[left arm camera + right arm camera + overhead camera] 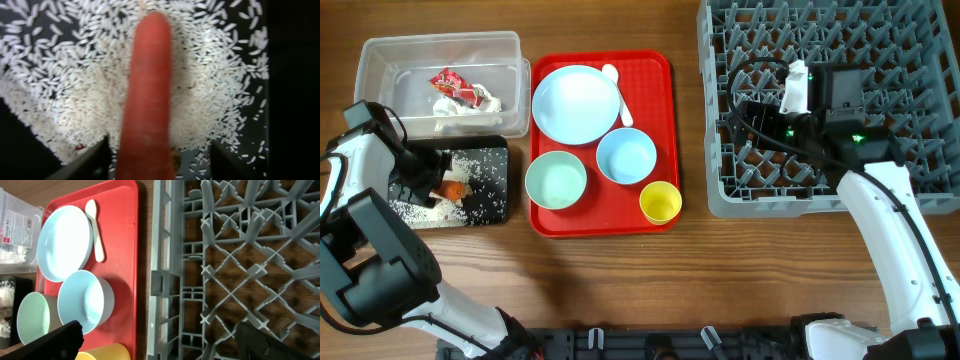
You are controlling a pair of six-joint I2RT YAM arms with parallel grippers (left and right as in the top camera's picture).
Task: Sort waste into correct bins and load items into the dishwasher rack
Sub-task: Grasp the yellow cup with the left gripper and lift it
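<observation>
Partly open, the left gripper (160, 162) straddles the carrot (147, 100) lying on rice (75, 90) in the black tray (498, 205), seemingly the food-waste bin. The right gripper (160, 340) hangs open, empty, above the dishwasher rack (240, 255).

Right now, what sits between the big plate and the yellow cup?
The pale blue bowl sits between the plate and the yellow cup on the red tray, clearest in the overhead view.

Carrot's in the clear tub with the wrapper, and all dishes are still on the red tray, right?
No: the carrot is in the black tray, on rice, per the overhead view. The rest is right.
</observation>
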